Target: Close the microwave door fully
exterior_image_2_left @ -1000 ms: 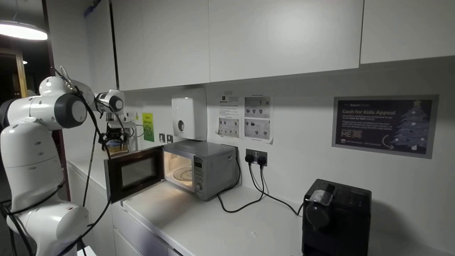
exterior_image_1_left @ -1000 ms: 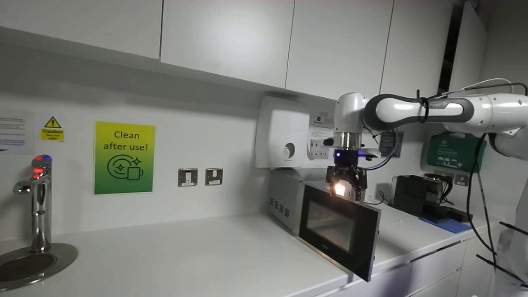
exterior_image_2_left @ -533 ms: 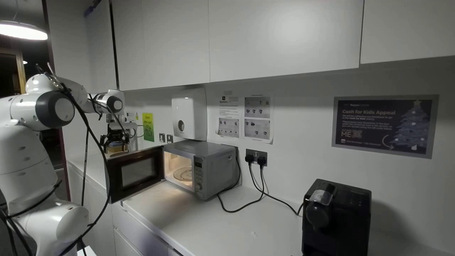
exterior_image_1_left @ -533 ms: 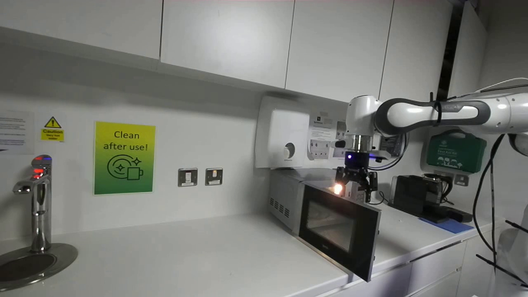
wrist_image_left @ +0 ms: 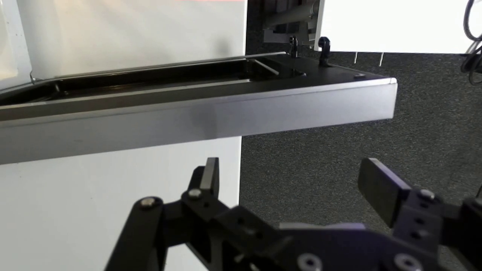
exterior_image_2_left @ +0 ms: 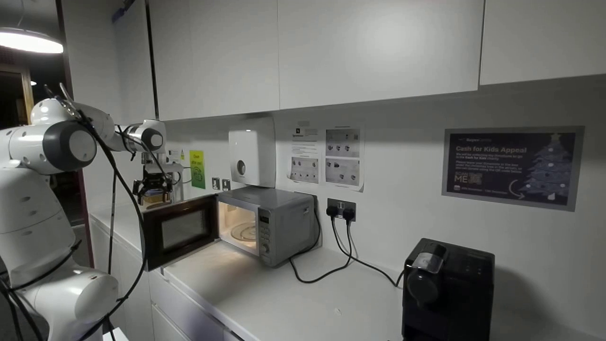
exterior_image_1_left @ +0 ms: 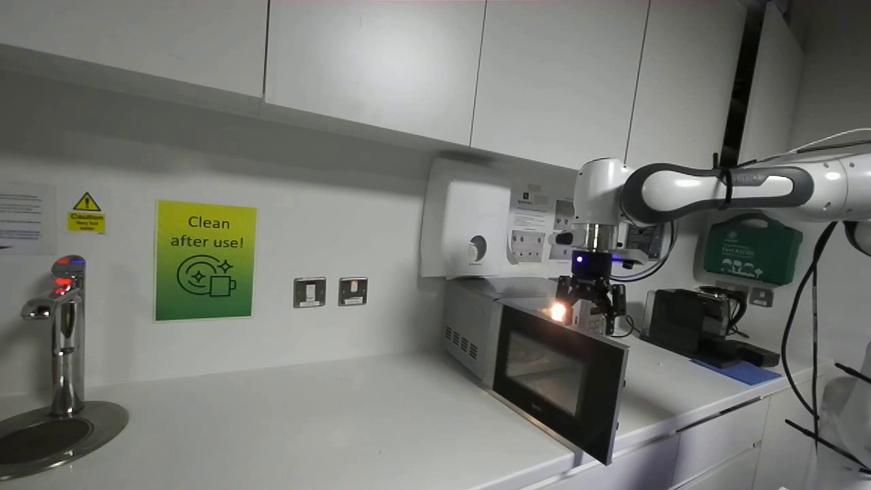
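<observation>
In an exterior view the microwave (exterior_image_2_left: 289, 232) shows a lit interior with a round glass plate (exterior_image_2_left: 243, 232) lying inside. The microwave door (exterior_image_2_left: 183, 230) is swung well out at the left of it, its free end reaching past the near edge of the white desk (exterior_image_2_left: 279, 299). A black coffee machine (exterior_image_2_left: 447, 289) stands to the right, nearer. A white wall box (exterior_image_2_left: 252, 151) hangs just above the microwave, and in both exterior views a yellow-green poster (exterior_image_1_left: 205, 260) is to its left. In an exterior view a chrome tap (exterior_image_1_left: 67, 354) rises at the left, and pale cabinets (exterior_image_1_left: 374, 75) run overhead.

The tool (wrist_image_left: 290, 175) is spread wide with nothing in its grip; the wrist view shows it near the door's top edge but apart from it. Compared with a second ago, the arm (exterior_image_1_left: 687, 190) and tool have moved right in an exterior view, toward the door's free end. The door stands at the same angle as then.
</observation>
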`<action>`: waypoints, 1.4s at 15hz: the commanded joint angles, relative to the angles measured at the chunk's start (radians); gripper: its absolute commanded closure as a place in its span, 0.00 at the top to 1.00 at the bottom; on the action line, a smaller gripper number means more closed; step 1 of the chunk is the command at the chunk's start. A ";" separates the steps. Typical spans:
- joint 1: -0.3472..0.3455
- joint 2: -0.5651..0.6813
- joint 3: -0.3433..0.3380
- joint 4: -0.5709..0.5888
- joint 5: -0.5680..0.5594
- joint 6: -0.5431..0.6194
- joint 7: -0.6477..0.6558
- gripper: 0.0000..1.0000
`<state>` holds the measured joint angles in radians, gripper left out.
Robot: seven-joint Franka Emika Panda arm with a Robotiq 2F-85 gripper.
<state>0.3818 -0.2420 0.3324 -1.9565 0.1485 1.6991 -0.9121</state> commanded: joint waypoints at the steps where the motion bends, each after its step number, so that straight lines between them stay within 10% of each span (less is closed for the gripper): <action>1: 0.007 0.003 -0.006 0.004 -0.002 -0.003 0.002 1.00; 21: 0.008 0.010 0.002 -0.024 -0.053 0.037 -0.019 1.00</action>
<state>0.3822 -0.2191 0.3341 -1.9571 0.1266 1.7001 -0.9134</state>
